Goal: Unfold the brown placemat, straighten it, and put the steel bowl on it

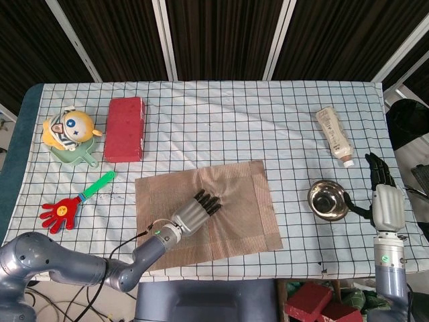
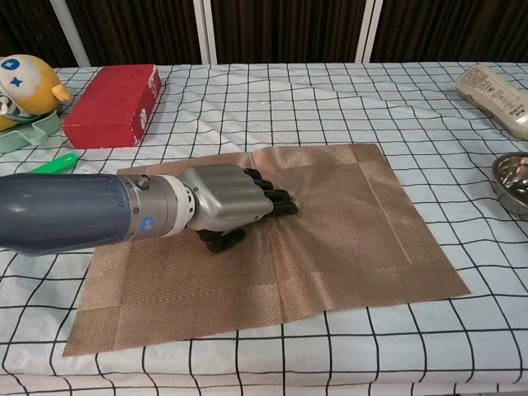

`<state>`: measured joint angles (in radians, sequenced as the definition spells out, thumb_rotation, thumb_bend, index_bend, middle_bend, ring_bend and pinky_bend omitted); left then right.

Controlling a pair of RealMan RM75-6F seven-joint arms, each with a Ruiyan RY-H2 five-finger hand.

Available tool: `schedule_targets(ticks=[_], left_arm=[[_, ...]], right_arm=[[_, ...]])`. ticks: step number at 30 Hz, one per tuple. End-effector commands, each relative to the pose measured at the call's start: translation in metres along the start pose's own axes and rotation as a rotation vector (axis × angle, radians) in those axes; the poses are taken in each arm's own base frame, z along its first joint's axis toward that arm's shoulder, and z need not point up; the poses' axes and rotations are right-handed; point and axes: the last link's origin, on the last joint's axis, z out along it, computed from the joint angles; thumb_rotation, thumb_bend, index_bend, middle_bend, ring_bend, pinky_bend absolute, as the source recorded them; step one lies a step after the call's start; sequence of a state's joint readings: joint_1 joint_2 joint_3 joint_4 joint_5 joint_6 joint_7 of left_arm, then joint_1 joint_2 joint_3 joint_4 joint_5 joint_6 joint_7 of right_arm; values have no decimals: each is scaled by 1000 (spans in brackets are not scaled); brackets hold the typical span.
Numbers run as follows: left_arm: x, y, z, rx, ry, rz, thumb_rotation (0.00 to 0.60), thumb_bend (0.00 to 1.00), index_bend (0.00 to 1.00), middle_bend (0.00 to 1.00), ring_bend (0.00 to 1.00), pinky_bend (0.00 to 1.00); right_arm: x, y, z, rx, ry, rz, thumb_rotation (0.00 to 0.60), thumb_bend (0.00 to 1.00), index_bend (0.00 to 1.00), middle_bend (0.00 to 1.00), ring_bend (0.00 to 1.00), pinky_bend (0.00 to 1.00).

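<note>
The brown placemat (image 1: 221, 194) (image 2: 355, 223) lies unfolded and flat on the checked tablecloth, its edges nearly square to the table. My left hand (image 1: 196, 213) (image 2: 231, 208) presses palm-down on its middle with fingers stretched out, holding nothing. The steel bowl (image 1: 328, 200) (image 2: 515, 182) stands upright on the cloth to the right of the mat, apart from it. My right hand (image 1: 385, 196) hovers just right of the bowl, fingers extended and empty; it does not touch the bowl.
A white bottle (image 1: 335, 135) (image 2: 499, 92) lies at the back right. A red block (image 1: 125, 128) (image 2: 114, 103), a yellow toy on a green scoop (image 1: 69, 131) and a red-and-green hand clapper (image 1: 72, 202) sit at the left.
</note>
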<state>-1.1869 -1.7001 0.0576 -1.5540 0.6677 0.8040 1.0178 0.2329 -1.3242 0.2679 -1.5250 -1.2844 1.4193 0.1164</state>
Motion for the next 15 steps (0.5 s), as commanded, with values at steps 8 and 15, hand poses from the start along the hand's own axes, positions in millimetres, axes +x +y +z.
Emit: schedule_targets(ticks=[8,15], left_arm=[[-5,-10,-3,-33,0,102,600,645,50,28,1,0],[-6,-14,-5,-57,22,177,600,647,50,28,1,0]], right_arm=[[2,1,1,-14,6,24,600,262,3,19,25,160],[2,1,2,-18,7,28,600,261,2,19,25,160]])
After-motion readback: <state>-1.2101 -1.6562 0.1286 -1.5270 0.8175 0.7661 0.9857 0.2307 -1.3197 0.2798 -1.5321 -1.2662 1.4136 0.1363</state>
